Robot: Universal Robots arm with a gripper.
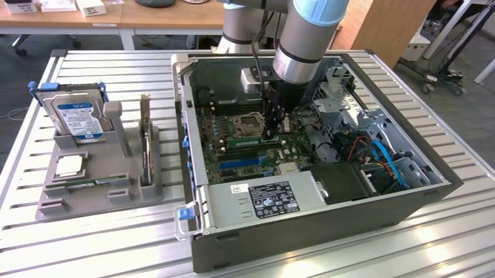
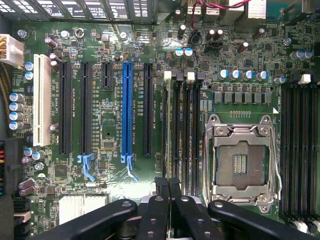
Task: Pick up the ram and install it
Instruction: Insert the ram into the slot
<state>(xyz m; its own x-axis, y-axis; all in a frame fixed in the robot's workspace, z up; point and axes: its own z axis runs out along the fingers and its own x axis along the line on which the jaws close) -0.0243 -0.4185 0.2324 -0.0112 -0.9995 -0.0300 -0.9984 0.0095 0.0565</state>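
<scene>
Exterior view: I am seeing the gripper (image 1: 270,134) reaching down into the case (image 1: 309,231), fingers pinched narrow on what I am reading as the ram (image 1: 246,141). The ram is sitting low over the board, running level along the slot line just beside the socket (image 1: 246,123).

Wrist view: fingertips (image 2: 161,190) are pressing close together over the slots (image 2: 182,130).

Risks I am watching:
- the ram going down skewed to its slot, or its notch not lining up
- one end seating while the other is riding high
- pushing on then would be bending the stick or the board
- clips (image 2: 168,75) standing closed would be blocking it; I cannot tell their position

The ram is showing as a long, thin green strip; its chips are too small to tell.
</scene>
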